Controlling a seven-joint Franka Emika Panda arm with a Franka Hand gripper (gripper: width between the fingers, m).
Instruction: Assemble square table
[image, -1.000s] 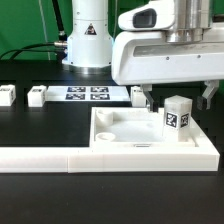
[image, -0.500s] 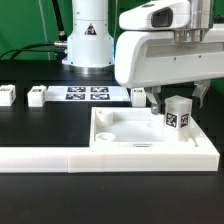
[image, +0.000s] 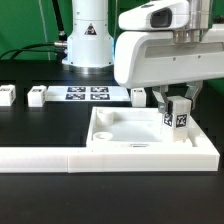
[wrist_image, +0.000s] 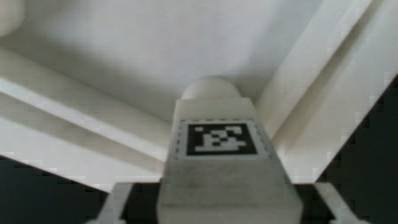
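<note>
The square slab (image: 128, 128) lies on the black table (image: 40, 125) toward the near edge, on the exterior view's right. Its near rim is pressed against the long L-shaped barrier (image: 40, 158), so there is no free room on that side. The pincer (image: 177, 108) is closed on a leg (image: 176, 122), one finger on each side. It holds the leg upright over the slab's part on the exterior view's right. Whether the leg's foot touches the slab is hard to judge from here. In the wrist view the leg (wrist_image: 217, 175) fills the middle, and the slab's raised rim (wrist_image: 89, 75) runs in ridges behind it. The leg's face bears a tag (wrist_image: 219, 138) with a black-and-white square pattern, and nothing on it reads as letters. Along the far edge stand the first loose leg (image: 7, 95), the second loose leg (image: 37, 95) and the third loose leg (image: 138, 95), with the marker board (image: 88, 94) lying flat between the second and third. A wide strip of bare table lies between this row and the barrier on the exterior view's left.
</note>
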